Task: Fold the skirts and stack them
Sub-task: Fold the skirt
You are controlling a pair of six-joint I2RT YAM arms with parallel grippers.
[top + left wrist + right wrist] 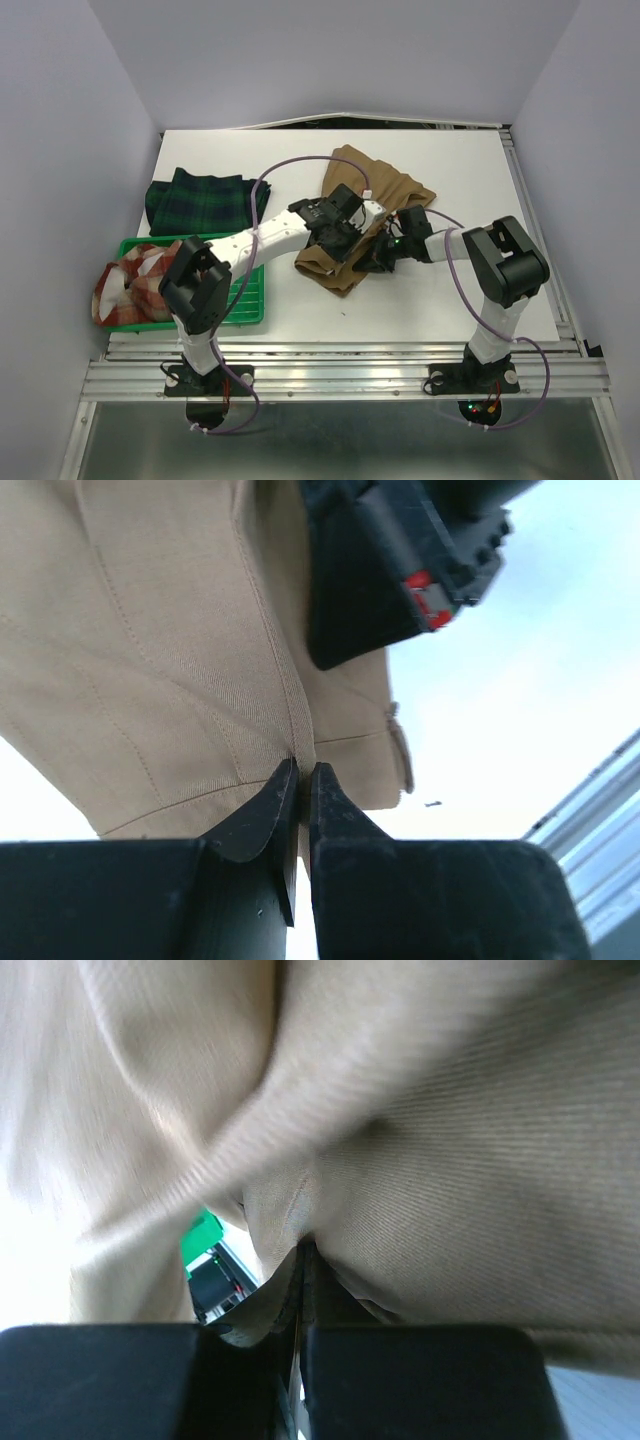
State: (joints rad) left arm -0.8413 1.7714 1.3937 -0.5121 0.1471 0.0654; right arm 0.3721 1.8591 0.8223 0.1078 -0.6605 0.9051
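Note:
The tan-brown skirt lies crumpled at the table's middle. My left gripper is shut on a fold of it; the left wrist view shows the tan cloth pinched between the fingertips. My right gripper is shut on the same skirt close beside the left one; the right wrist view shows tan cloth bunched over its fingers. The dark green-navy tartan skirt lies folded at the left. The red-orange-white plaid skirt lies bunched in the green tray.
The green tray sits at the front left of the white table. Purple cables loop over both arms. A metal rail runs along the table's near edge. The right gripper's black body hangs close above in the left wrist view.

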